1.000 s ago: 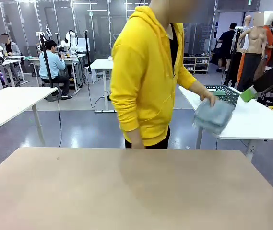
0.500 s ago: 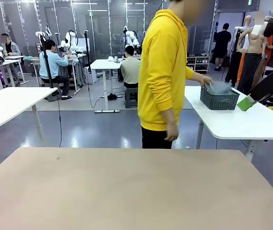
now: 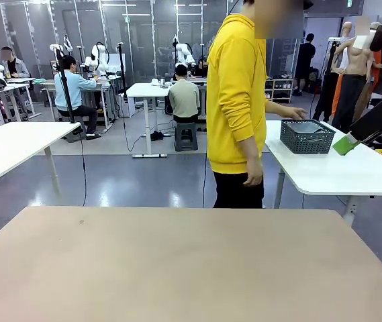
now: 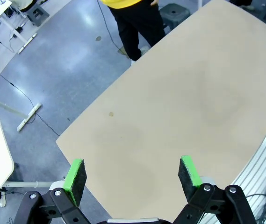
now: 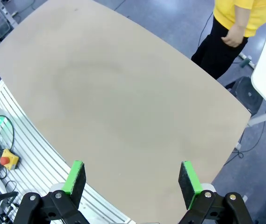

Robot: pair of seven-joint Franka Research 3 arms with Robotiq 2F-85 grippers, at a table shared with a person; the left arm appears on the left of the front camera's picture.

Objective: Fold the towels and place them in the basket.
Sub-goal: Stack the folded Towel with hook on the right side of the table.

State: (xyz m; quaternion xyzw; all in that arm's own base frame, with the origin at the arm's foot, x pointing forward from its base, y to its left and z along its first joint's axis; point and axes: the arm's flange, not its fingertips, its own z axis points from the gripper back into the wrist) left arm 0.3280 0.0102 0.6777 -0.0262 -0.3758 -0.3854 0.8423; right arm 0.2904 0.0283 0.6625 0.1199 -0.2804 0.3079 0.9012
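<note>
We see a person in a yellow hoodie (image 3: pixel 236 94) standing beyond our bare tan table (image 3: pixel 177 268), one hand (image 3: pixel 297 115) reaching at the dark grey mesh basket (image 3: pixel 307 137) on a white side table (image 3: pixel 331 174).

Dark grey lattice-sided basket (image 3: pixel 307 137) upright on a white side table (image 3: pixel 331 171) beyond the work table. Pale blue-grey towel (image 3: pixel 307 127) lying inside, just below the rim, under a person's hand (image 3: pixel 295 114).
</note>
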